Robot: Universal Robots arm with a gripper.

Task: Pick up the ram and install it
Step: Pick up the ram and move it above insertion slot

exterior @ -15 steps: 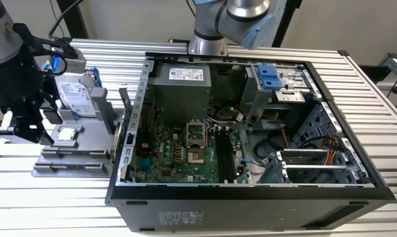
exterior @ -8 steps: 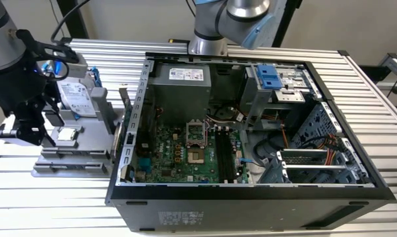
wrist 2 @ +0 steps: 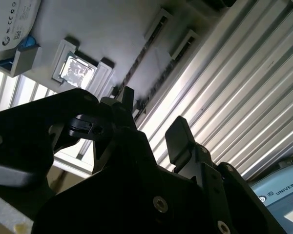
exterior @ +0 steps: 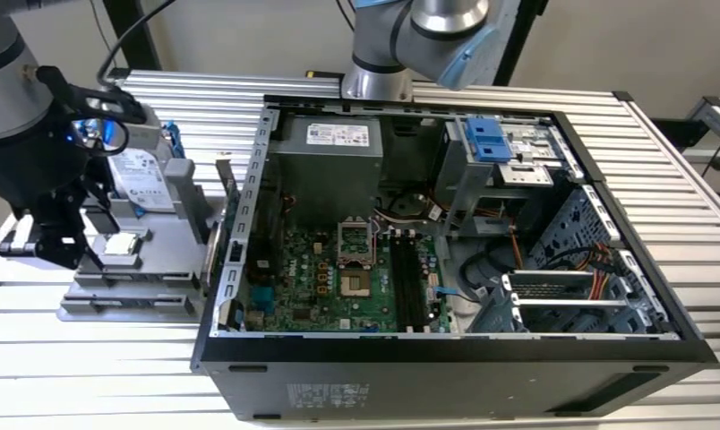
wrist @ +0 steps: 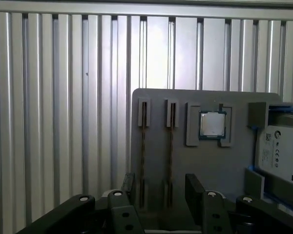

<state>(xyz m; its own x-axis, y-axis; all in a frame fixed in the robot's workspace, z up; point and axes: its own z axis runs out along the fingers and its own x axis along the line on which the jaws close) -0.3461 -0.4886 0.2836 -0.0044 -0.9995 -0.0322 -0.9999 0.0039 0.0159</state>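
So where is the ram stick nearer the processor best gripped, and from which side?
Probably grip the ram stick at mid-length, one finger on each flat face, coming from straight above the gray holder. It stands on edge in a slot, brackets cover its ends, and only its upper edge is free.

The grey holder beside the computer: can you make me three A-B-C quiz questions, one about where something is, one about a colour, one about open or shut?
1. Where is the square silver chip?
A) lying on the table
B) on the holder, between the ram sticks and the hard drive
C) inside the computer case

2. What colour is the holder?
A) red
B) yellow
C) grey

3. How is the gripper?
A) open, holding nothing
B) shut on a ram stick
C) shut on the hard drive

Answers: 1 B, the first wrist view shows it in its pocket there. 2 C, its flat face is grey. 3 A, its fingers stand apart, gripping nothing.
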